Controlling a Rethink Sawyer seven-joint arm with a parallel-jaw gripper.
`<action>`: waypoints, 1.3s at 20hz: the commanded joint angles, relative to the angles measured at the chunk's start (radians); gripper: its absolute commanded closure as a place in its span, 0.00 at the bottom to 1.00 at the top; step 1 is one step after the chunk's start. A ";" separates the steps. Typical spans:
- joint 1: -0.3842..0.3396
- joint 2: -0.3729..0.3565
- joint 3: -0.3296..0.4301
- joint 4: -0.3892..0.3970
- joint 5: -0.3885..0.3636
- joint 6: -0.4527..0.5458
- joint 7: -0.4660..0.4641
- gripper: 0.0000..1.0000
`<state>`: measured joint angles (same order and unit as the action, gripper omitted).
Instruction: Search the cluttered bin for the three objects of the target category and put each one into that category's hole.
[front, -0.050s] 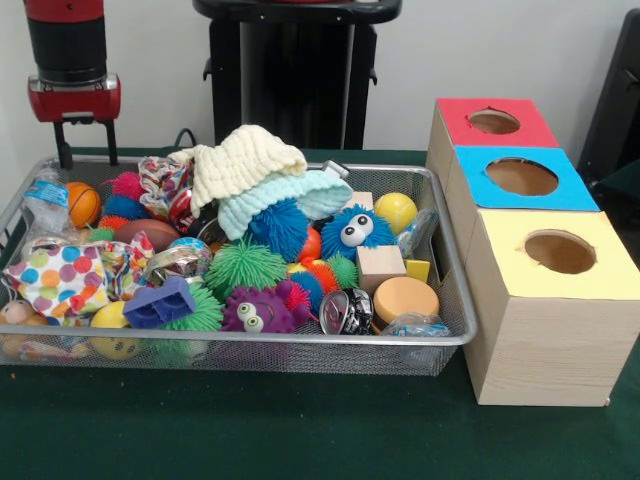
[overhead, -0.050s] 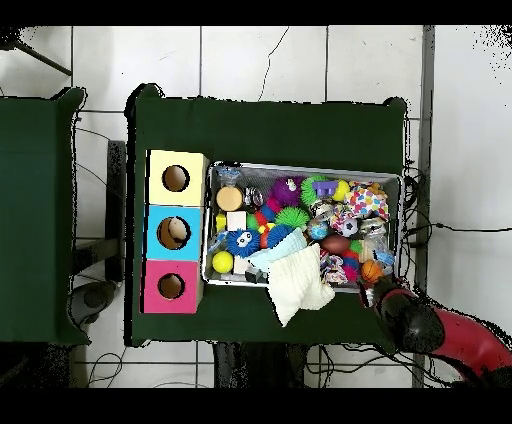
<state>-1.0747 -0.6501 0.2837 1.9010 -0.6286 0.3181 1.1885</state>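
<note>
from the front we see the gripper (front, -0.050s: 84, 143) hanging over the bin's (front, -0.050s: 452, 338) far left corner, fingers apart and empty. the bin's stuffed with spiky balls (front, -0.050s: 244, 265), cloths (front, -0.050s: 245, 160) and blocks (front, -0.050s: 380, 266); three boxes (front, -0.050s: 548, 300) stand beside it. from overhead, the gripper (overhead, -0.050s: 372, 291) sits at the bin's (overhead, -0.050s: 305, 168) corner, holes (overhead, -0.050s: 176, 178) well apart.

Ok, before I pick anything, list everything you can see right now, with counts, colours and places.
Wire bin: one, silver, on the green table.
Boxes with holes: three, red, blue, yellow, in a row beside the bin.
Knit cloths: cream over light blue, at the bin's far side.
Spiky balls: several, green, blue, purple, pink, mid-bin.
Wooden blocks: two, tan, near the boxes.
Yellow balls: two.
Small basketball: one, orange, far corner.
End effector: one, over the bin's far corner; arm red and black.
</note>
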 joint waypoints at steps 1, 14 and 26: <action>-0.012 0.030 0.065 -0.026 -0.002 0.107 -0.018 0.00; 0.019 0.008 0.012 0.048 0.061 0.093 0.105 0.00; 0.173 0.044 -0.138 0.182 0.098 -0.234 0.336 0.00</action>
<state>-0.9927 -0.5841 0.2055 1.9372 -0.5950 0.1840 1.1895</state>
